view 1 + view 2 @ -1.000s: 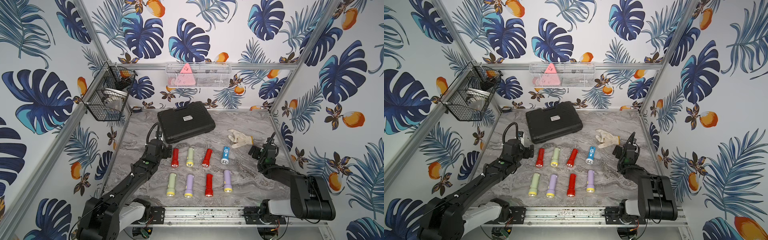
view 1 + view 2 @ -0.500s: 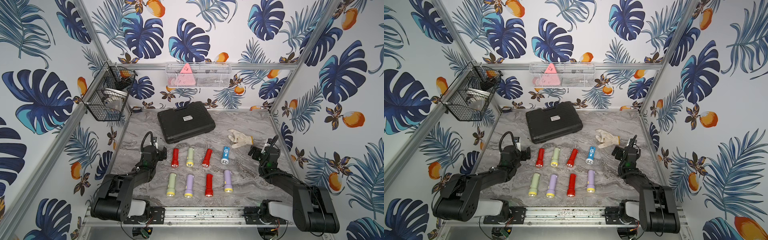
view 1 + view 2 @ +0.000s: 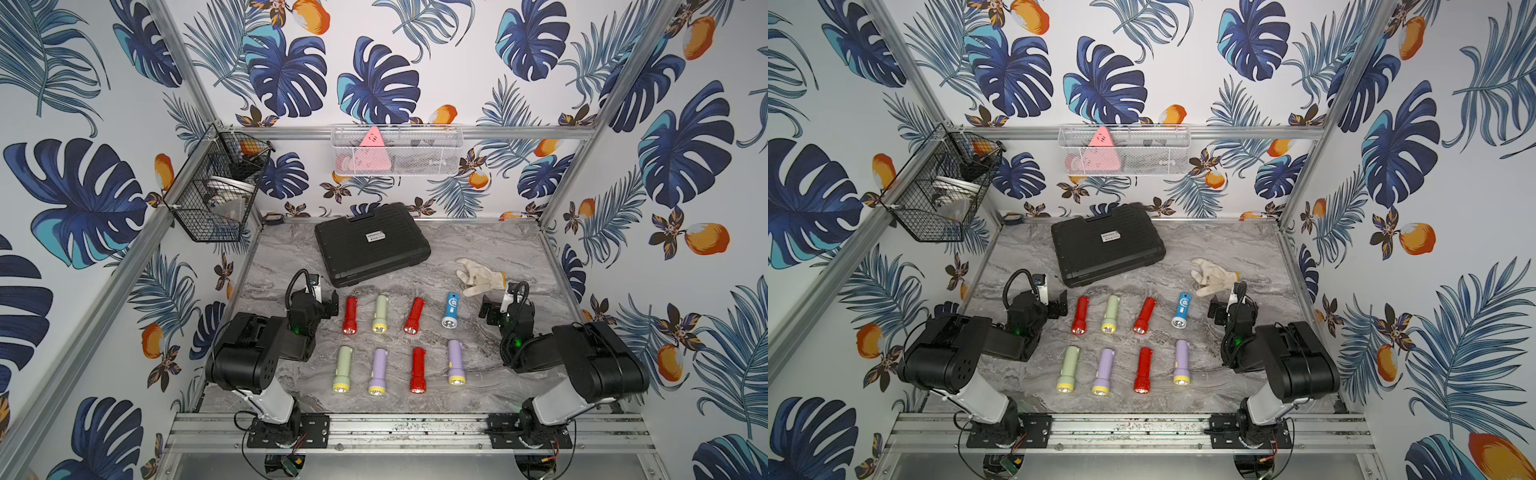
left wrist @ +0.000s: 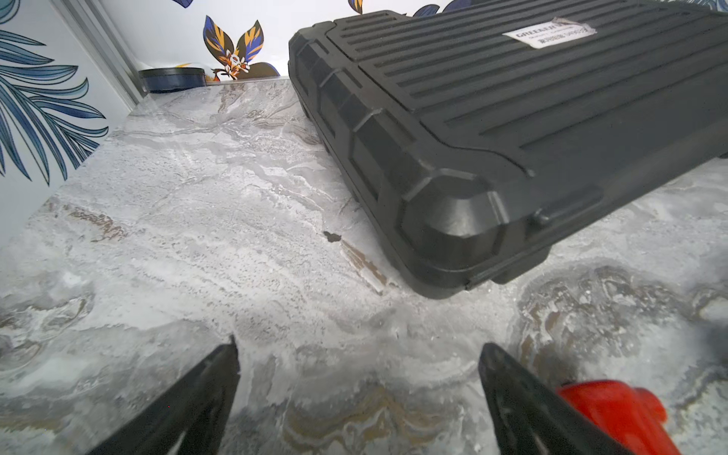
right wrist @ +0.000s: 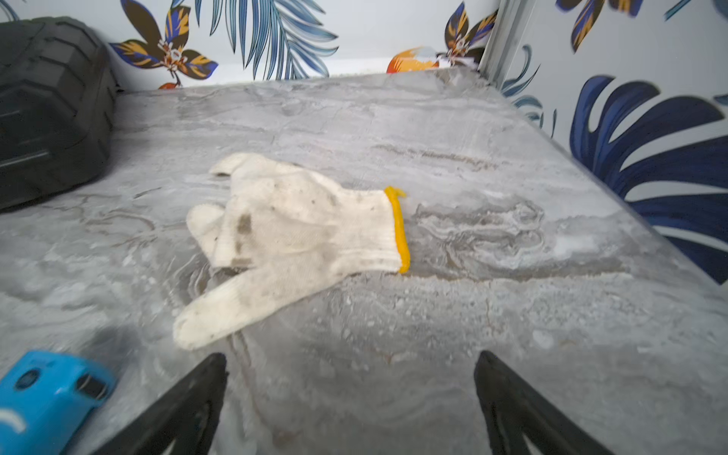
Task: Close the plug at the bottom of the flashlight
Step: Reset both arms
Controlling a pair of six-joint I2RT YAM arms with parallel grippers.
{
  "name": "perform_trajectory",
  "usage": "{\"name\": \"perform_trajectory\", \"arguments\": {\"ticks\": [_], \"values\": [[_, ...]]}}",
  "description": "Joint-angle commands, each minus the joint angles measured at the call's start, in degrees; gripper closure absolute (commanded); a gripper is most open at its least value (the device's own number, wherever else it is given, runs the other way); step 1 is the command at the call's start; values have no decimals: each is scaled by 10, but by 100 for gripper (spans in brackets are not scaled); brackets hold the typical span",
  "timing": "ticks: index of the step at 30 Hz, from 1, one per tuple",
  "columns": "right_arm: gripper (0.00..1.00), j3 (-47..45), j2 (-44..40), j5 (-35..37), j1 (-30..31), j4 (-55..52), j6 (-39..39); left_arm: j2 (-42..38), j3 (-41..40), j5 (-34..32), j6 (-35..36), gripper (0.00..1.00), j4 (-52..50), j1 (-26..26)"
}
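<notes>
1. Our left gripper sits low over the grey marble tabletop, jaws spread wide and empty, just beside the red plastic flashlight.
2. Eight small plastic flashlights lie in two rows between the arms. None is held, and we cannot tell which plug is open.
3. Our right gripper, equally wide and empty, sits near the blue plastic flashlight. We judge that closing the plug has not yet begun.

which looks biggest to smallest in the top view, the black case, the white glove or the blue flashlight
In a top view, largest to smallest:
1. black case, by far
2. white glove
3. blue flashlight
The glove and flashlight lie close together, so nearness to the camera hardly skews this.
</notes>
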Motion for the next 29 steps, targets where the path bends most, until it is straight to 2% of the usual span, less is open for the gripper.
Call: {"name": "perform_trajectory", "arguments": {"ticks": [1, 3, 5, 6, 8, 10, 13, 15, 18, 23, 29], "values": [[0, 4, 6, 6, -27, 75, 20, 4, 16, 16, 9, 1, 9, 1], [0, 44, 36, 0, -31, 60, 0, 1, 19, 14, 6, 1, -3, 1], [0, 85, 3, -22, -51, -86, 35, 1, 19, 14, 7, 1, -2, 1], [0, 97, 3, -29, -60, -110, 46, 2, 19, 14, 7, 1, -1, 1], [0, 95, 20, -57, -78, -71, 48, 3, 19, 14, 6, 1, -2, 1], [0, 104, 5, -57, -80, -118, 56, 3, 19, 14, 7, 1, -1, 1], [0, 93, 18, -53, -80, -69, 46, 3, 19, 14, 6, 1, -1, 1], [0, 101, 8, -53, -79, -105, 50, 3, 20, 14, 7, 1, -1, 1], [0, 94, 15, -71, -78, -73, 35, 4, 22, 14, 7, 1, -3, 1], [0, 105, 15, -115, -84, -101, 36, 3, 22, 14, 6, 1, -7, 0], [0, 105, 13, -116, -86, -107, 35, 2, 22, 12, 7, 1, -11, -1]]}}
